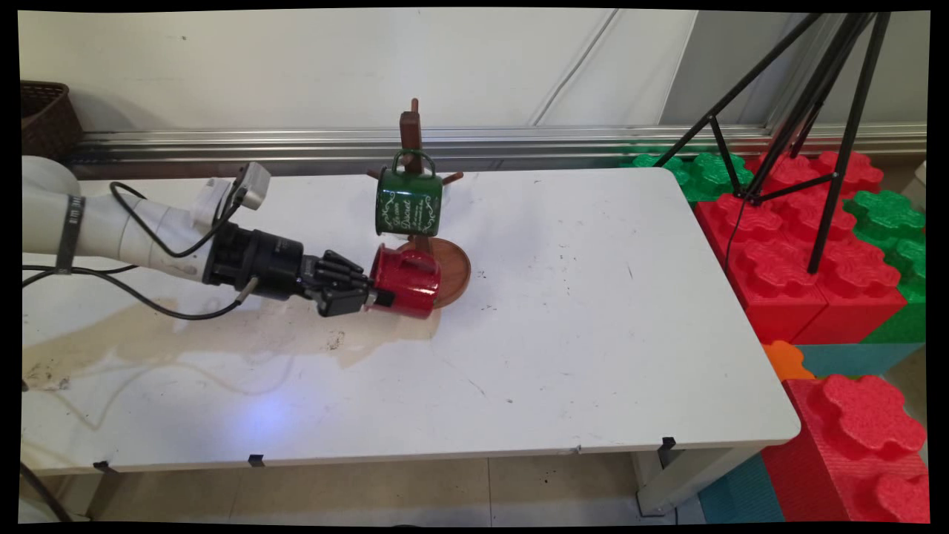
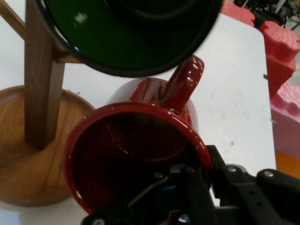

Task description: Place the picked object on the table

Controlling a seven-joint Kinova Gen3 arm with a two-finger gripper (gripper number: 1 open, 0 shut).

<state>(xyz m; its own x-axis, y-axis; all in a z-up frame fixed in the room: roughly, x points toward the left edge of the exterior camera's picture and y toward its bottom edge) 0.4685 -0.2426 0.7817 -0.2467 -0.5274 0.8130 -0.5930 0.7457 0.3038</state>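
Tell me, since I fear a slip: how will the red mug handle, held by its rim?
The red mug looks like glossy enamel, so probably stiff but slippery. The tool pinches only one rim wall, so it may swivel. It hangs close to the stand.

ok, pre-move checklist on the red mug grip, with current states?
1. Grip: gripper shut on the red mug, one finger inside the rim, one outside: ok.
2. Mug attitude: on its side, mouth toward the hand, handle pointing up: ok.
3. Clearance to the green mug hanging right above: close, not ok.
4. Clearance to the wooden rack and its base: mug overlaps the base in main view; contact cannot tell.
5. Cables clear of rack: ok.
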